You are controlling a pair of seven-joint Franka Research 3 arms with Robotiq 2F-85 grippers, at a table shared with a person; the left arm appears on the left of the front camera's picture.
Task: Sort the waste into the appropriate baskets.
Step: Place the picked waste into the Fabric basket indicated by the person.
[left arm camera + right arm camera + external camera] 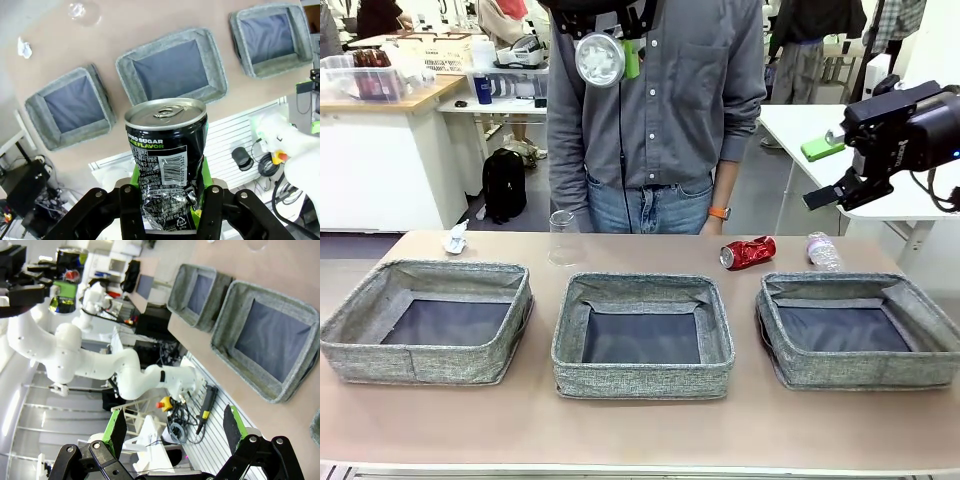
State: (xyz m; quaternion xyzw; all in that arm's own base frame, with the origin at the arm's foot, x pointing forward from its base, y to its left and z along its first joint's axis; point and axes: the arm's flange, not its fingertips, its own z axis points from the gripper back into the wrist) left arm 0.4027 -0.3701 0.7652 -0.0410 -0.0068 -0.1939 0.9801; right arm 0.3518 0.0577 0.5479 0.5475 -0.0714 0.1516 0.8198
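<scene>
Two hands raised over tabletop (640, 430). My left hand (168, 182) grips dark can (166, 135) sideways, high above three baskets (642, 380). My right hand (176, 427) wide open, empty. Past baskets, toward far edge, left to right: paper wad (455, 238), clear cup (563, 238), red can (748, 252) lying on side, small bottle (823, 250).

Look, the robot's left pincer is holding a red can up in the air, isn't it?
Not quite: the left pincer holds a dark can, not a red one, up in the air. The left wrist view shows it. The red can lies on the table.
</scene>
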